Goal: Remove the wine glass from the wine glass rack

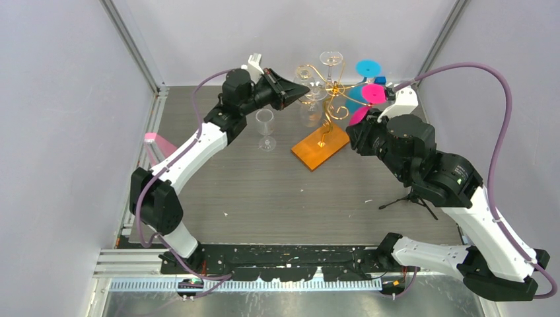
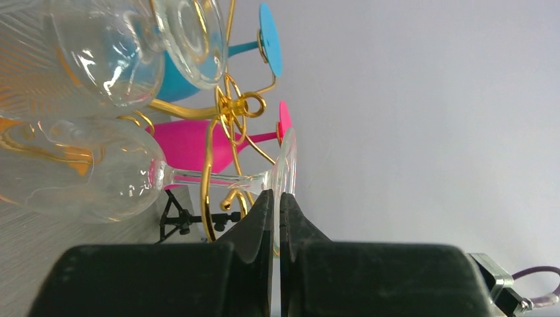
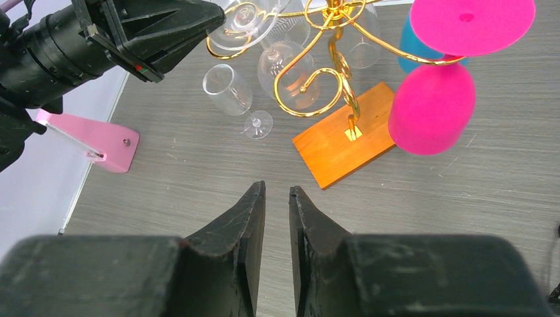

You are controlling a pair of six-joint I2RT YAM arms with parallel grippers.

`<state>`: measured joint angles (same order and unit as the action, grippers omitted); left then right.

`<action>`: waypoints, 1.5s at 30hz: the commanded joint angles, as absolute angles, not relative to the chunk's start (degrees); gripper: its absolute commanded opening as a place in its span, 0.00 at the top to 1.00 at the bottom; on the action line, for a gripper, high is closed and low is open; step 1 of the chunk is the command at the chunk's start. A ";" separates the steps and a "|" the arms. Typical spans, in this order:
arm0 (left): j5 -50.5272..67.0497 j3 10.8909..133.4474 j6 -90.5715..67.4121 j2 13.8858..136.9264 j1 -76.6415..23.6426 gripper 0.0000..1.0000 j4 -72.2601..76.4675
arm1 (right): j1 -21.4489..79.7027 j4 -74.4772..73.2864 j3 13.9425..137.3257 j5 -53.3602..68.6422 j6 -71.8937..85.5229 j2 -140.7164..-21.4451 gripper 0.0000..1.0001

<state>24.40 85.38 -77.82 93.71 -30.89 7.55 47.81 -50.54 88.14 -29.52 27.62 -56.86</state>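
pinching the foot rim of the wine glass [image 2: 99,178], left gripper [image 2: 277,198] sat clamped on it, likely to slide it out; glass hung inverted on the wine glass rack [image 2: 228,109]. right gripper [image 3: 277,191] jaws slightly apart, empty, hovered aside.

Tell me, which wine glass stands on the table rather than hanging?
The clear stemmed glass, upright beside the gold wire rack; the others hang inverted from it.
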 commanded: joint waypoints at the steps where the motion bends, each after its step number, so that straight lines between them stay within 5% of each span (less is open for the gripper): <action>1: 27.68 87.19 -78.26 89.96 -32.31 1.00 13.23 | 47.81 -47.02 88.18 -30.11 28.44 -56.12 0.73; 15: 28.11 75.17 -77.50 79.01 -32.52 1.00 12.65 | 47.81 -42.07 86.09 -23.69 30.40 -56.46 0.49; 28: 27.48 66.62 -75.58 64.69 -28.87 1.00 3.62 | 47.81 -31.08 78.55 -13.75 35.17 -55.81 0.40; 32: 27.97 64.37 -76.51 59.31 -26.02 1.00 0.63 | 47.81 -24.94 73.81 -7.56 36.29 -54.53 0.26; 45: 36.22 59.67 -90.84 48.86 -13.62 1.00 2.05 | 47.97 6.45 51.94 -6.68 58.87 -51.69 0.18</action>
<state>31.77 60.05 -84.01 51.81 -14.13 -3.88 47.81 -10.28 57.87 -5.96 46.04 -52.29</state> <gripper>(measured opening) 0.023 0.813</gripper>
